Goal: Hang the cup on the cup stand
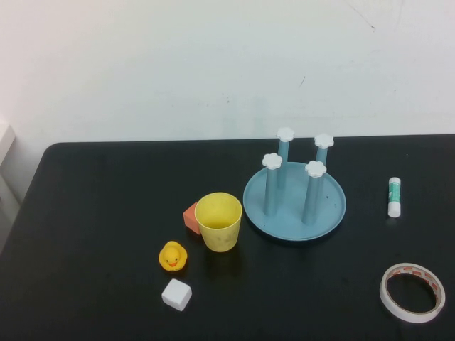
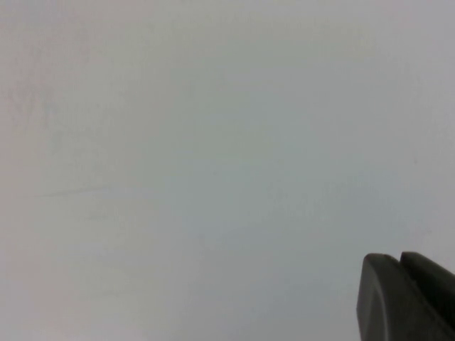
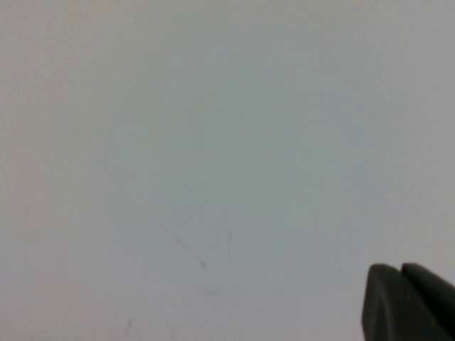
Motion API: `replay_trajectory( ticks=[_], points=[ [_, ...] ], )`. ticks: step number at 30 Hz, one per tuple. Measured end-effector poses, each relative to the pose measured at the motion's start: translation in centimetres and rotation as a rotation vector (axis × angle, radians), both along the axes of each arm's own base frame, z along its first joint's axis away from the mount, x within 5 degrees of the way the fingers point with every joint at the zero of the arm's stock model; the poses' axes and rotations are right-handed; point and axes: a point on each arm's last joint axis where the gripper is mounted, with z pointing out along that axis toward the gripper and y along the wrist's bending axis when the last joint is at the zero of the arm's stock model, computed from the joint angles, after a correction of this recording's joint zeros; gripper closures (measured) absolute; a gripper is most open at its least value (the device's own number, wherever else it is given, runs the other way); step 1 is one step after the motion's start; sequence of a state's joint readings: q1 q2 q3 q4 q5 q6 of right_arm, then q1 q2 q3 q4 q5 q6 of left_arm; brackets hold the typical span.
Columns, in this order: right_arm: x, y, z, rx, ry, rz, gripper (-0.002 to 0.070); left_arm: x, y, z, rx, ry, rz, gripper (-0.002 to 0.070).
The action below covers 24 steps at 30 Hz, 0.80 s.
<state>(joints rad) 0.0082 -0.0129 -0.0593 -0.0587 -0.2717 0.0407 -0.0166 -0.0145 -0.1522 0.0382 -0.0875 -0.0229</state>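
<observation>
The yellow cup [image 1: 219, 222] stands upright, mouth up, on the black table [image 1: 99, 206], just left of the cup stand [image 1: 294, 195]. That stand is a round light-blue dish with four upright blue posts topped by white flower caps. Neither arm shows in the high view. My left gripper [image 2: 399, 257] appears only in the left wrist view, shut and empty, facing a blank white wall. Likewise my right gripper [image 3: 402, 267] is shut with nothing in it, seen against the white wall in the right wrist view.
A small yellow rubber duck [image 1: 173, 256] and a white cube [image 1: 177, 294] lie in front of the cup. An orange block [image 1: 190, 217] touches the cup's left side. A glue stick [image 1: 394, 197] and a tape roll [image 1: 411, 292] lie at the right.
</observation>
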Motion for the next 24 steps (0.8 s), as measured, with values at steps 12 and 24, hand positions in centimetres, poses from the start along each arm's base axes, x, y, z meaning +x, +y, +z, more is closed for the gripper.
replay_trajectory(
  ticks=[12,24],
  points=[
    [2.3,-0.6,3.2,-0.217,0.722,-0.074,0.0678,1.9,0.2,2.6,0.103,0.468,0.036,0.0676],
    [8.4,2.9,-1.2,-0.274,1.115,0.4,0.0678,3.3,0.0,1.3,0.047,0.633,0.001,0.0676]
  ],
)
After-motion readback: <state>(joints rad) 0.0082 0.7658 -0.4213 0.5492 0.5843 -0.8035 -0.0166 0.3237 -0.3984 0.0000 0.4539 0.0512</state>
